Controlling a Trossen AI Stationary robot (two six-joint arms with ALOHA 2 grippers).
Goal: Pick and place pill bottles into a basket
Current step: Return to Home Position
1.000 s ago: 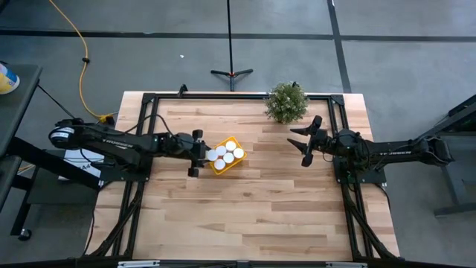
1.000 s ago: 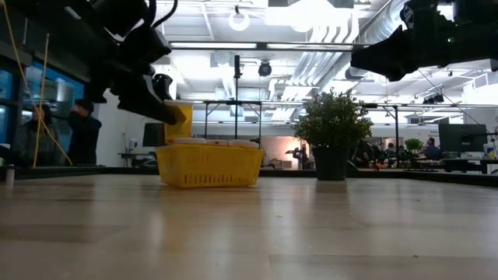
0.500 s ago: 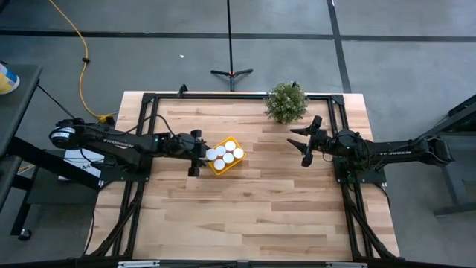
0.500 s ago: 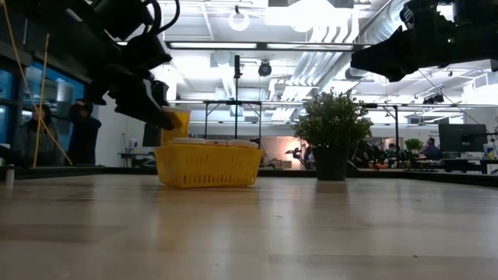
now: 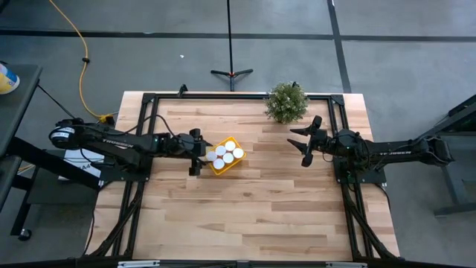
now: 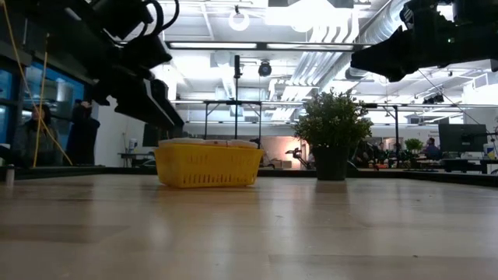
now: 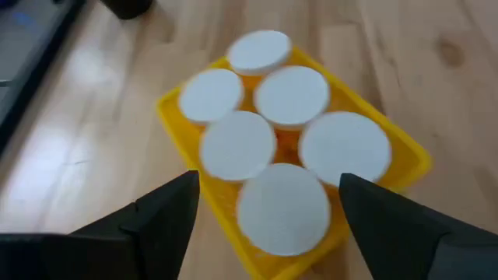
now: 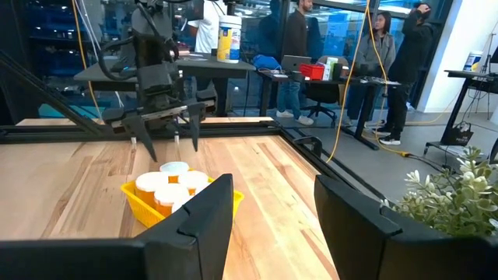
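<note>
The yellow basket stands on the table left of centre. Six pill bottles with white caps stand upright in it, packed close together. The left wrist view shows their caps inside the basket's rim. My left gripper is open and empty, just off the basket's left end and a little above it; it also shows in the low view. My right gripper is open and empty, raised above the table's right half, far from the basket.
A green potted plant stands at the far edge, right of centre, close to my right gripper. The black frame rails run along the table's far and side edges. People stand in the room beyond the table.
My left gripper has opened wider but has hardly moved. In the low view an orange bottle stood above the basket's left end beside the gripper; it no longer shows there.
</note>
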